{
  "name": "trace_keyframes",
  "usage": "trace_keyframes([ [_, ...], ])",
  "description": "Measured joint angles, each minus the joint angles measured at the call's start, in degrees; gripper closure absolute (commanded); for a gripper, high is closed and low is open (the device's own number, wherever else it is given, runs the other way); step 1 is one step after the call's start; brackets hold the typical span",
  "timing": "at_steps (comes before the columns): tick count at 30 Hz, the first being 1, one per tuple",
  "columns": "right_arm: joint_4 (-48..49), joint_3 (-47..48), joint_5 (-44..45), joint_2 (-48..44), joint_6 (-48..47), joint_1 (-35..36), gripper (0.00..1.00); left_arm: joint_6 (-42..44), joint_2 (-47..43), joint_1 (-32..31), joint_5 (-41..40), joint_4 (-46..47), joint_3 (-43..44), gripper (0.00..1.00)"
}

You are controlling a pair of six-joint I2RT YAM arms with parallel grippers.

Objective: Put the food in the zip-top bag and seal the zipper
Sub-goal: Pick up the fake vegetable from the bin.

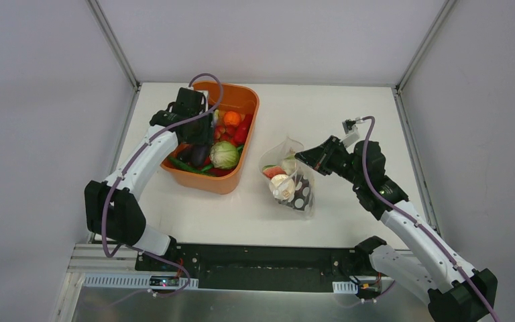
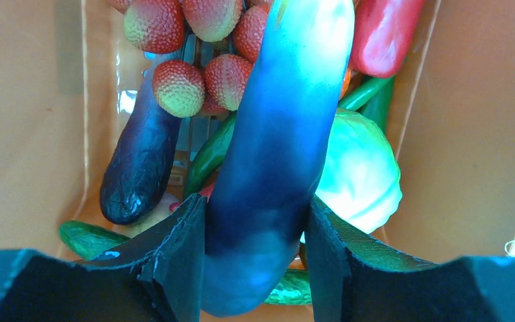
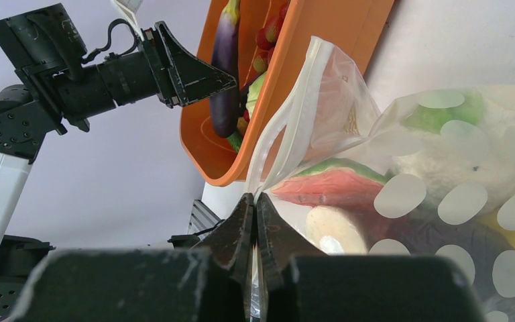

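Note:
My left gripper (image 2: 255, 208) is inside the orange tub (image 1: 247, 94), shut on a purple eggplant (image 2: 281, 121) that hangs upright between its fingers; both also show in the right wrist view, gripper (image 3: 198, 77) and eggplant (image 3: 224, 67). My right gripper (image 3: 255, 201) is shut on the edge of the dotted clear zip-top bag (image 1: 294, 194), holding its mouth up and open toward the tub. The pale zipper (image 3: 288, 114) strip is parted. Inside the bag lie a red melon slice (image 3: 328, 188), white cauliflower (image 3: 456, 161) and other food.
The tub holds a green cabbage (image 1: 224, 155), a second eggplant (image 2: 141, 161), red lychee-like fruits (image 2: 178, 87), a red pepper (image 2: 382, 33) and green pods. The tub stands left of the bag on the white table (image 1: 349, 114), which has walls on three sides.

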Motion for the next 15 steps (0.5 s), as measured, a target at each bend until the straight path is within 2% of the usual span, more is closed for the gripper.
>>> trace_keyframes([
  [8,0.2,0.02,-0.22,0.44,0.0,0.0,0.97,-1.51,-3.23,-0.02,7.13,-0.35,-0.98,0.8],
  [15,0.87,0.0,-1.25,1.09,0.04,0.0,0.97,-7.78,-18.12,-0.02,18.12,5.9,-6.6,0.83],
])
